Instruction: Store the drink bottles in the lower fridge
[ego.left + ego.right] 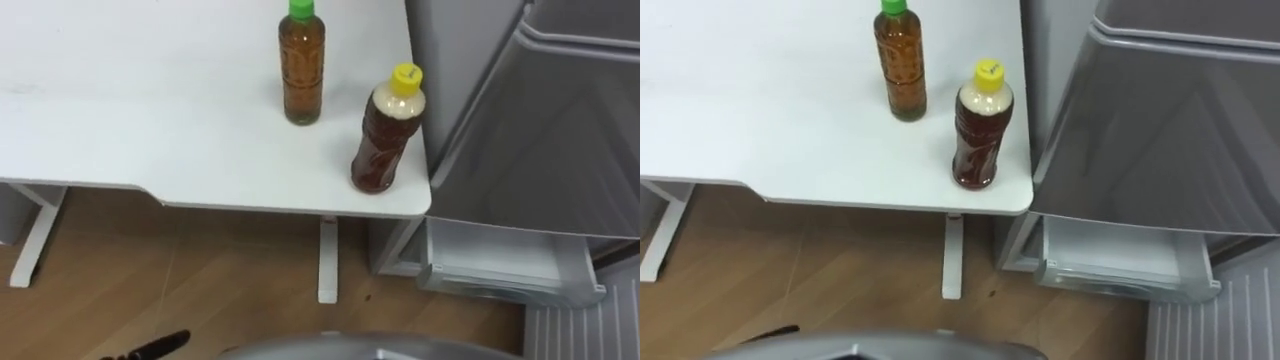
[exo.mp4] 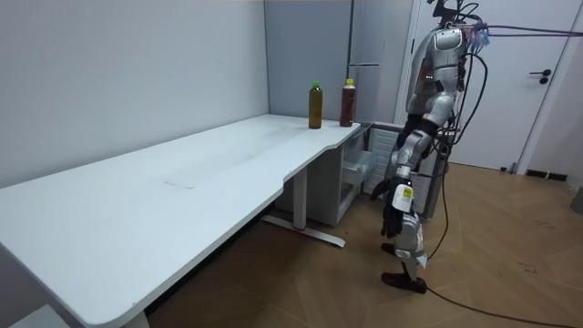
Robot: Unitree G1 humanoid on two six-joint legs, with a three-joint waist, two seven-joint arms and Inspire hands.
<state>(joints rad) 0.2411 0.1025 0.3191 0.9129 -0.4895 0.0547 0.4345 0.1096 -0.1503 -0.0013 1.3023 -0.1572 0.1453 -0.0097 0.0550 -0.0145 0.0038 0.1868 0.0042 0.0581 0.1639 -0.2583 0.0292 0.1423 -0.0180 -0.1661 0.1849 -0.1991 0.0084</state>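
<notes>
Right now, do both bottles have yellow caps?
No, the bottle near the table's corner has a yellow cap, but the other bottle behind it on the white table has a green one.

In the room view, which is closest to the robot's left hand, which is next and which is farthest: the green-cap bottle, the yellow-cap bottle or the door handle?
From the left hand:
1. yellow-cap bottle, on the table corner.
2. green-cap bottle, just past it.
3. door handle, far off on the room view's right.
</notes>
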